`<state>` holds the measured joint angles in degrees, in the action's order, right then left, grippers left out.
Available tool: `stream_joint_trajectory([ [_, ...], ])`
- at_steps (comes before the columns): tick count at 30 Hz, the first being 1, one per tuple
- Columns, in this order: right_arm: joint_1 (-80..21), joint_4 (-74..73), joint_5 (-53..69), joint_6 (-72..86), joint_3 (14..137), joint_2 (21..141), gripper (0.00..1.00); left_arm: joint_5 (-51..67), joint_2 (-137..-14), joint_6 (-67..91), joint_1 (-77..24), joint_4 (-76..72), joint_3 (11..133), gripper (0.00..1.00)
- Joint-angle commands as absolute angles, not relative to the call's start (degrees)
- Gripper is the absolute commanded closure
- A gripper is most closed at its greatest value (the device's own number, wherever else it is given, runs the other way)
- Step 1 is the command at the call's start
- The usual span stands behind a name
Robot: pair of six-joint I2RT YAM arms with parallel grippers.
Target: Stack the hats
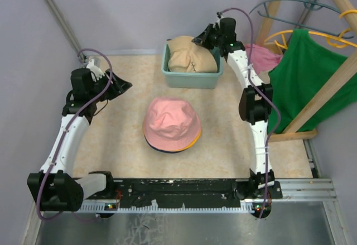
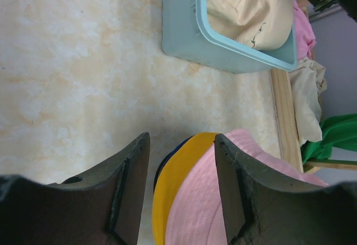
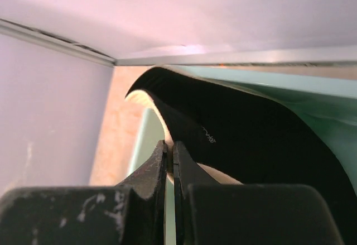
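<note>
A pink hat (image 1: 170, 123) tops a stack at the table's middle, with a yellow-orange hat's brim (image 1: 193, 142) and a navy hat's edge (image 1: 160, 150) showing beneath. The left wrist view shows the same pink hat (image 2: 212, 200), yellow-orange hat (image 2: 173, 189) and navy hat (image 2: 160, 169). My left gripper (image 1: 127, 85) (image 2: 181, 139) hangs open, left of the stack, with nothing between its fingers. A beige hat (image 1: 189, 55) (image 2: 251, 10) lies in a teal bin (image 1: 192, 80) (image 2: 184, 27). My right gripper (image 1: 199, 39) (image 3: 170, 144) is shut on the beige hat's brim (image 3: 162, 116) at the bin's back right.
A green sleeveless shirt (image 1: 307, 72) hangs on a wooden rack at the right, with hangers above it. A pink cloth (image 1: 262, 55) lies behind the right arm. Walls close the left and back sides. The teal bin's wall (image 3: 312, 100) fills the right wrist view's right side.
</note>
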<state>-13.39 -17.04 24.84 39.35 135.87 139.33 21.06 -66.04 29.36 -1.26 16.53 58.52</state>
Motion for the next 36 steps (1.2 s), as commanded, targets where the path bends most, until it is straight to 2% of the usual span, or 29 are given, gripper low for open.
stream_joint_trajectory([
  [1,-14.0,-8.36,28.32,44.7,134.2,130.07,1.0,24.91,-65.39,31.22,-0.92,13.32,59.95,0.44],
  [7,-14.24,-3.34,30.38,51.72,135.24,127.74,1.0,31.79,-66.35,35.79,-0.89,7.16,62.71,0.42],
  [13,-14.32,-3.07,30.86,55.92,141.27,127.87,1.0,35.89,-68.82,46.57,-0.94,-2.77,64.24,0.34],
  [16,-14.33,-1.99,31.65,58.42,142.12,127.28,1.0,37.98,-70.84,56.93,-0.94,-13.27,61.83,0.31],
  [22,-14.41,1.33,33.37,63.3,142.55,124.81,1.0,40.73,-78.37,78.27,-1.05,-35.02,57.08,0.3],
  [26,-14.8,2.83,34.1,65.68,142.57,123.47,1.0,41.48,-84.44,89.59,-2.28,-46.76,58.14,0.3],
  [36,-16.02,3.61,32.98,67.65,142.74,121.19,1.0,38.31,-92.21,92.1,-9.54,-47.09,65.54,0.26],
])
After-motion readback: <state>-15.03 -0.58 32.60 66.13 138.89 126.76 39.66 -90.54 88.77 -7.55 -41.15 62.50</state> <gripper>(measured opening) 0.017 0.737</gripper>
